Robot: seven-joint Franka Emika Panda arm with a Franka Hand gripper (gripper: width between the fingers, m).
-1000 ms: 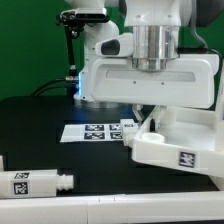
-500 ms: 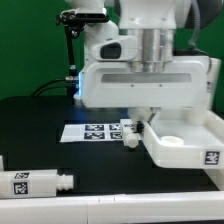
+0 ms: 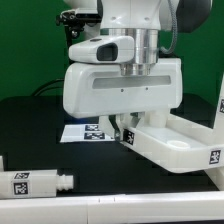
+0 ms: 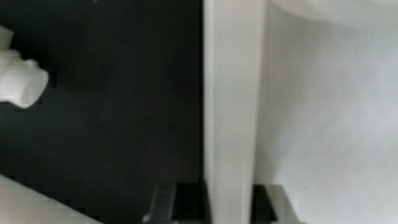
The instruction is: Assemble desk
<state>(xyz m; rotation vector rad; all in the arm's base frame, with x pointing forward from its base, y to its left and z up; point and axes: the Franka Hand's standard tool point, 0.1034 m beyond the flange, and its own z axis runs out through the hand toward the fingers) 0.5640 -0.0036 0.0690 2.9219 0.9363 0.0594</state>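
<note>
The desk's white tabletop panel [image 3: 178, 146] lies at the exterior view's right, its raised rim, a round socket and a black-and-white tag facing the camera. My gripper [image 3: 125, 134] is shut on the panel's near-left rim. In the wrist view the rim [image 4: 231, 100] runs straight between my two dark fingers [image 4: 180, 205], and my gripper [image 4: 228, 203] pinches it. One loose white leg [image 3: 35, 182] with a round peg lies at the exterior view's lower left. Its peg end [image 4: 15, 70] shows in the wrist view, apart from the panel.
The marker board [image 3: 82, 132] lies flat on the black table behind my gripper, partly hidden by the hand. A black camera stand [image 3: 68, 60] rises at the back left before a green backdrop. A white rail on the table runs just below the leg.
My arm has swung toward the exterior view's left, dragging and turning the tabletop panel with it. The hand now covers more of the marker board. The leg has stayed put.
</note>
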